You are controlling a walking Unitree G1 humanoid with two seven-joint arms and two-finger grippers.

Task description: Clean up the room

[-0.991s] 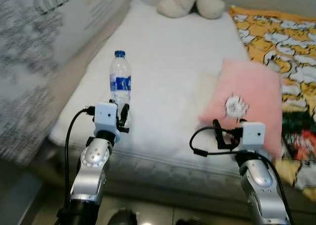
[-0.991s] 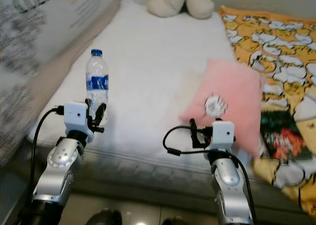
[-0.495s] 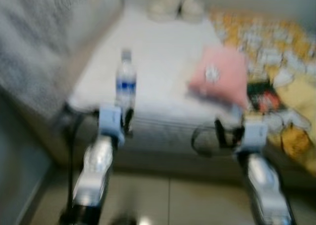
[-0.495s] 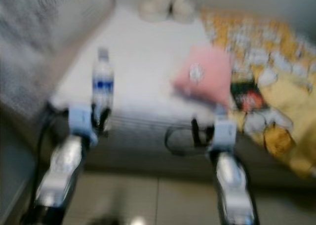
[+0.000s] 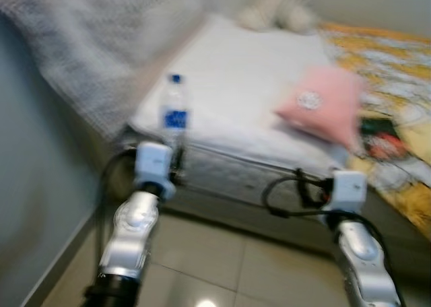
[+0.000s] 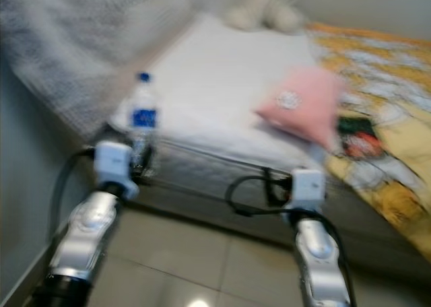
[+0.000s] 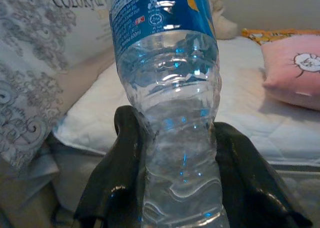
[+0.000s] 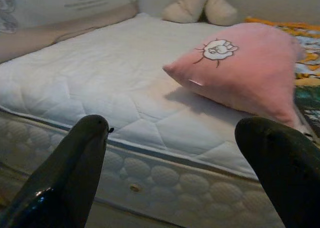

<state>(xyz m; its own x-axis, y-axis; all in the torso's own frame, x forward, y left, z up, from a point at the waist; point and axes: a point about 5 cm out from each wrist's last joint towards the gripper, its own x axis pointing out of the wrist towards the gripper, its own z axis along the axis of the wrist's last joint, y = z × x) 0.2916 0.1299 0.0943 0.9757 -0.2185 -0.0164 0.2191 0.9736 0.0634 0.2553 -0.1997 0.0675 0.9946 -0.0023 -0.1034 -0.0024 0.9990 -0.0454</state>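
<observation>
Two blurred head views: left gripper (image 5: 174, 164) raised beside the mattress (image 5: 262, 85) edge, clamped on an upright water bottle (image 5: 175, 115); left wrist: black fingers (image 7: 125, 158) pinching the bottle's clear lower body; right wrist: right gripper (image 8: 175, 153) spread wide, facing the pink pillow (image 8: 245, 73).

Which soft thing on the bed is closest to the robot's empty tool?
The pink pillow, lying on the mattress just ahead of the open right tool. The cream stuffed toy sits far back by the wall.
</observation>
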